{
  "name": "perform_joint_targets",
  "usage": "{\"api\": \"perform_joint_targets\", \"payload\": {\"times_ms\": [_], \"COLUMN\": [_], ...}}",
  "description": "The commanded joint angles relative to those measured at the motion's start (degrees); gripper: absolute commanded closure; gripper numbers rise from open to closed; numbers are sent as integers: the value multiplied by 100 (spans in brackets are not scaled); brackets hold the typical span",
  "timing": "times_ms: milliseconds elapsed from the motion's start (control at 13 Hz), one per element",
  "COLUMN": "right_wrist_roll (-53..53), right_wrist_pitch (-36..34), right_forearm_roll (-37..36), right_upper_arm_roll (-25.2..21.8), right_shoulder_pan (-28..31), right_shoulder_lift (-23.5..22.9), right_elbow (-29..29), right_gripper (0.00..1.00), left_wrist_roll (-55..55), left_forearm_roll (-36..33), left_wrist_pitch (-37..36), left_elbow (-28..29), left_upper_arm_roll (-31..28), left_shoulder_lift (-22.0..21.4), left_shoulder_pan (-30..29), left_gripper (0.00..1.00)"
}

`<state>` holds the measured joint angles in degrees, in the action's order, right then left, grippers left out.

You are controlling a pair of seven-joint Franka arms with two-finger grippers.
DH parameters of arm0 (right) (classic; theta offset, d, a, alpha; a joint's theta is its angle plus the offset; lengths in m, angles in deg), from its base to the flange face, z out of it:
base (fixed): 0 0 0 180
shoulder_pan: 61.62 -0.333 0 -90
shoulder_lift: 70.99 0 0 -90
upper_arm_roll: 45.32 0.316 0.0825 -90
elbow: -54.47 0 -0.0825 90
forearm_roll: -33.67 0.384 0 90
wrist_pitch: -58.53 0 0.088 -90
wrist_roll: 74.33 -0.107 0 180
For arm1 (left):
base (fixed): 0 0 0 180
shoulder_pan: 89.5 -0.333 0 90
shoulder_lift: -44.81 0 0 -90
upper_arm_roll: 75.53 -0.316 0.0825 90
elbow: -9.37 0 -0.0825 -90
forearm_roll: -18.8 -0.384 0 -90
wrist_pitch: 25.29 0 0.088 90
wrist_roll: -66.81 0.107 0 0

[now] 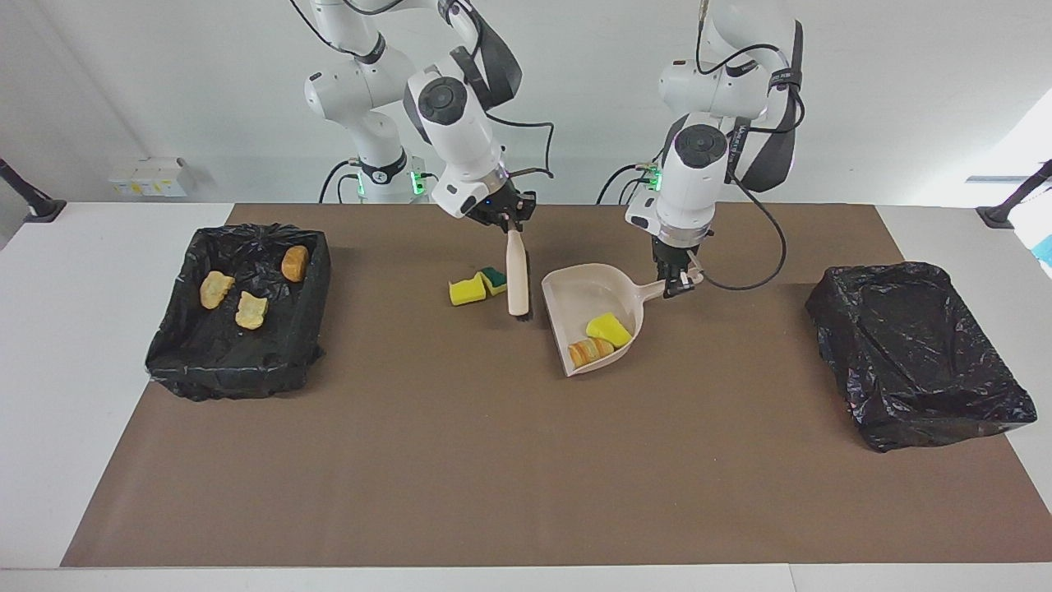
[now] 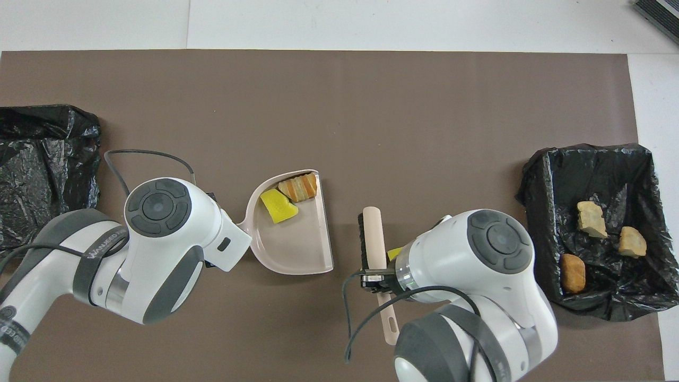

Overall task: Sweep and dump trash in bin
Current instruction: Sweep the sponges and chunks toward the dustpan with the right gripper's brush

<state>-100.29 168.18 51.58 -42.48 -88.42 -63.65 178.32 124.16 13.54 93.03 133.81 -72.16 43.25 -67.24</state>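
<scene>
Beige dustpan [image 1: 593, 306], pinched at its handle by your left gripper [image 1: 675, 279], carries a yellow sponge piece [image 1: 609, 329] and an orange-cream striped chunk [image 1: 590, 352] close to its open lip. Your right gripper [image 1: 503, 220] is clamped on the brush [image 1: 517, 275], which hangs bristles-down just beside the pan, next to two sponge pieces [image 1: 477, 287] lying loose on the brown mat of the table [image 1: 493, 460]. Three tan lumps [image 1: 238, 294] already lie in the black-lined bin [image 1: 238, 316] at the right arm's end; a second bin [image 1: 916, 353] sits at the left arm's end. Risks from here, as judged: tilt the pan lip-down in transit and both scraps slide off; sweep too briskly and the light sponges skip past the pan; a thin handle grip may twist under load.
</scene>
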Motion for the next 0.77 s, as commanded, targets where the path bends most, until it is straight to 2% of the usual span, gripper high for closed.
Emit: {"api": "perform_joint_targets", "payload": {"times_ms": [0, 154, 231, 385, 538, 692], "right_wrist_roll": [-277, -269, -286, -434, -873, -1382], "right_wrist_pitch": [-119, 475, 748, 847, 830, 908], "right_forearm_roll": [-646, -806, -815, -815, -815, -815], "right_upper_arm_roll": [67, 85, 85, 111, 146, 173], "right_shoulder_pan": [235, 456, 456, 439, 229, -174], "right_shoulder_lift": [582, 1223, 1583, 2199, 2648, 2572], "right_elbow": [716, 1681, 2165, 2817, 3179, 3198], "right_gripper": [100, 100, 100, 100, 100, 100], "left_wrist_roll": [399, 391, 312, -117, -381, -698], "left_forearm_roll": [-9, -1, -1, -1, -1, 8], "left_wrist_pitch": [-291, -274, -248, -151, -98, 6], "left_elbow": [246, 658, 756, 801, 810, 871], "left_upper_arm_roll": [32, 59, 67, 67, 76, 76], "left_shoulder_lift": [-326, -624, -652, -591, -556, -547], "left_shoulder_pan": [59, 216, 278, 462, 533, 735], "left_gripper": [100, 100, 100, 100, 100, 100]}}
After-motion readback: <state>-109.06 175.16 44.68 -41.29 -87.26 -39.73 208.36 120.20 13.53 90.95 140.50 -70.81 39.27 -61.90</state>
